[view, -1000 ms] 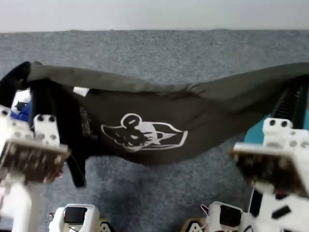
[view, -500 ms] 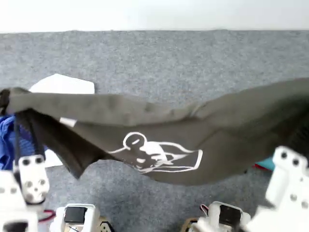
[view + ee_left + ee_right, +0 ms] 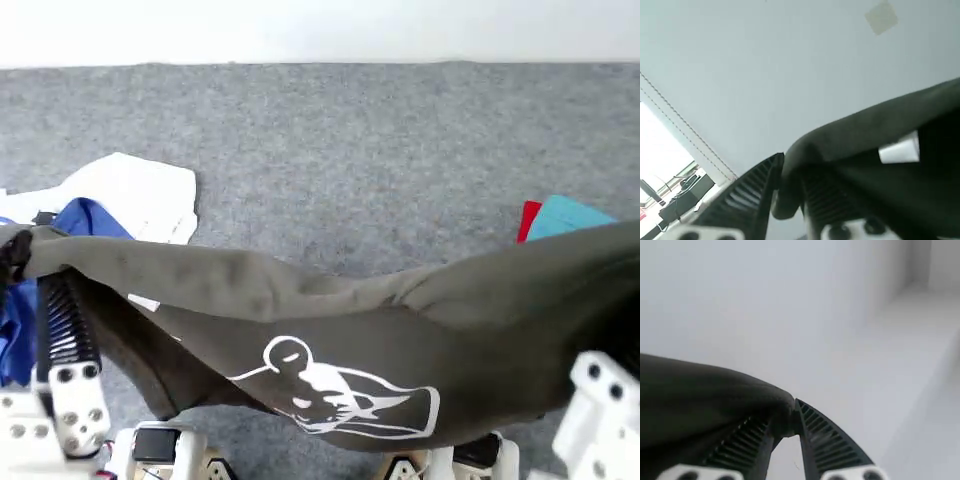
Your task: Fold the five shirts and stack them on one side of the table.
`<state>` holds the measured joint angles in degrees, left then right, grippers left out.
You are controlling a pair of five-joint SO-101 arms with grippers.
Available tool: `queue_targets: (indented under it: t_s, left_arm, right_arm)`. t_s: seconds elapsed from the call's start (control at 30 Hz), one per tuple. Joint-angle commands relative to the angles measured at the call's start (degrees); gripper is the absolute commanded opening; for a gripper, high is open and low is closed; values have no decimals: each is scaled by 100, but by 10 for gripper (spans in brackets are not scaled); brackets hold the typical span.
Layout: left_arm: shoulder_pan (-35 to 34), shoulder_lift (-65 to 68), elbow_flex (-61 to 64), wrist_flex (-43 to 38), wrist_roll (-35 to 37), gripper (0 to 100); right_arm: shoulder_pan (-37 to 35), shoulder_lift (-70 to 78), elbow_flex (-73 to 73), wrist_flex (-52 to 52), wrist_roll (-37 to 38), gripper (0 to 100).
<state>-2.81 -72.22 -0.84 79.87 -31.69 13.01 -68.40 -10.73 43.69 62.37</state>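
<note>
Since the earlier frames, the dark shirt (image 3: pixel 330 330) has come up and nearer to the high camera. It now uncovers a white shirt (image 3: pixel 140 195) and a blue shirt (image 3: pixel 90 218) on the left of the grey table (image 3: pixel 350 140), and a teal cloth (image 3: pixel 565 215) touching a red cloth (image 3: pixel 527 222) on the right. A pale wall (image 3: pixel 320 30) stands behind. The dark shirt hangs stretched in the air. The left gripper (image 3: pixel 787 185) is clamped on one end and the right gripper (image 3: pixel 785 427) on the other.
</note>
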Motion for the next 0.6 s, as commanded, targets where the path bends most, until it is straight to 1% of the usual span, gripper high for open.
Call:
queue_targets:
  t_s: [0.0,0.1,0.13,0.3,0.47,0.57]
  left_arm:
    - [-35,26,462,-18,-62,14]
    - [-35,62,1024,-70,-70,14]
    - [-35,62,1262,-202,-70,14]
    - [-35,70,2818,-1477,-70,14]
    - [-35,211,4215,-2927,-88,14]
    - [-35,756,4585,-3534,-396,14]
  right_arm:
    - [13,347,-158,303,18,9]
    - [4,558,-18,699,-158,9]
    - [4,637,88,787,-237,9]
    - [-40,980,1134,778,-299,9]
    - [-391,1305,2303,22,-281,9]
    - [-602,1569,3042,-734,-290,9]
